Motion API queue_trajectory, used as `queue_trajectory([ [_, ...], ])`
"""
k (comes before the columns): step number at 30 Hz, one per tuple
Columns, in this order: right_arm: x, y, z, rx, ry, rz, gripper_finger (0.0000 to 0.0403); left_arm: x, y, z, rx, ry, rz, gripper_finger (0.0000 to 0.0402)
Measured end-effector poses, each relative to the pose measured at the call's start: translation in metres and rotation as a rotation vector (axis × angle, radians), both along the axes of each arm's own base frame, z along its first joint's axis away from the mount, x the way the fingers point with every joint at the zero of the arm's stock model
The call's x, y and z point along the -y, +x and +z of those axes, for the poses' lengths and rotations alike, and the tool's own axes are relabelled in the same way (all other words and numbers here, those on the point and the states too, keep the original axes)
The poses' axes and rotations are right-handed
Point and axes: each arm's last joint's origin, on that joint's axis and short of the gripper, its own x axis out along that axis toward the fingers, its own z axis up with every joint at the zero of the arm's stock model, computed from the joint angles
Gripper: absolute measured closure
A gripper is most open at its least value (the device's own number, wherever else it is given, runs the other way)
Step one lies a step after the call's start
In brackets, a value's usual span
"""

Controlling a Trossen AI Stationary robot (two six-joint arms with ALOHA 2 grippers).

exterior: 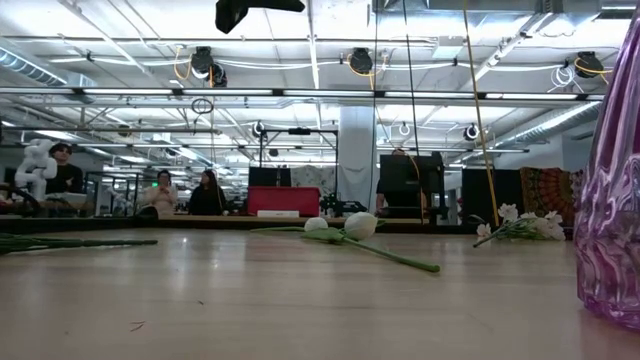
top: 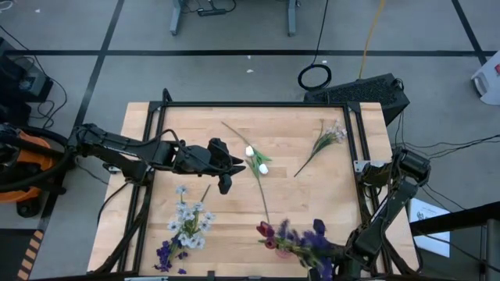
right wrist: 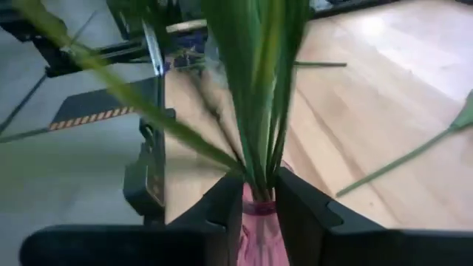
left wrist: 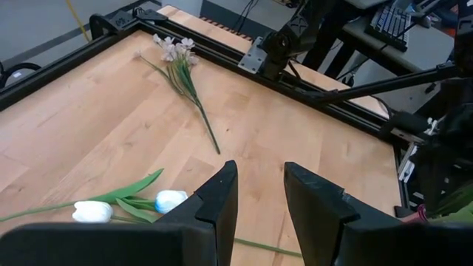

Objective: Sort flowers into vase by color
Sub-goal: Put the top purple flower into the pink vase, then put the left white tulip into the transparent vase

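My left end effector [top: 229,173] hangs over the middle of the bench [top: 297,211], just left of the tulip pair [top: 255,159] lying there, one stem running toward the near edge and the other toward the far left. A blossom sprig [top: 328,140] lies well apart in the far right corner. A cluster of blossoms [top: 187,222] lies near the front left, with another sprig [top: 166,254] beside it at the front edge. My right end effector [top: 332,257] sits at the front right, against the vase [top: 271,243], which holds several stems [right wrist: 255,96].
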Motion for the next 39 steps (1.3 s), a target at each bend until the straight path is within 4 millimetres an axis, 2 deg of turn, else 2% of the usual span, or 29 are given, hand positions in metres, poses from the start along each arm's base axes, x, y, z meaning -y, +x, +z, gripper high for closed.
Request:
queue_trajectory([
  [9,0.002,-0.003,0.005,-0.047,0.051,0.033,0.0267,0.000,0.000,0.000,0.000,0.000,0.000,0.0285],
  [16,0.016,-0.013,0.029,-0.100,0.083,0.080,0.0224,0.000,0.000,0.000,0.000,-0.001,0.000,0.0285],
  [22,0.026,-0.020,0.051,-0.097,0.124,0.121,0.0205,0.000,0.000,0.000,0.000,-0.001,0.000,0.0285],
  [29,0.042,-0.034,0.063,-0.242,0.171,0.189,0.0207,0.000,0.000,0.000,0.000,-0.001,0.000,0.0285],
  [39,0.075,-0.065,0.055,-0.719,0.291,0.003,0.0252,0.000,0.000,0.000,0.000,-0.002,0.001,0.0285],
])
